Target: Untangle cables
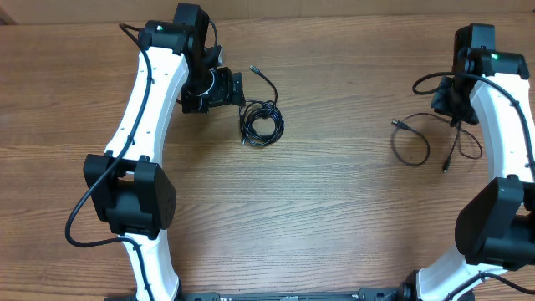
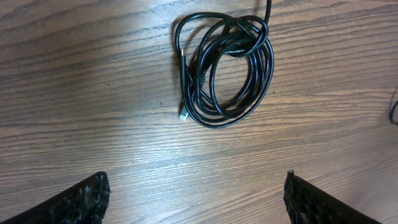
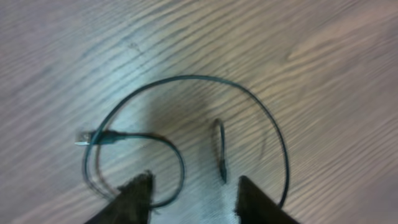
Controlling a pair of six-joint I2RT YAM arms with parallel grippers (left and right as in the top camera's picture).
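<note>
While your left gripper (image 2: 196, 202) hovers with fingers spread wide and holding nothing, the coiled bundle of thin black cable (image 2: 227, 71) lies on the brown wood-grain table (image 1: 318, 217) just ahead of it, a silvery plug tip (image 2: 183, 116) at the coil's edge. Well apart, on your right side, a second thin black cord in loose open loops (image 3: 186, 79) is falling toward the table. Your right gripper (image 3: 193, 199) hangs over it, fingers parted, with strands passing between them unpinched
</note>
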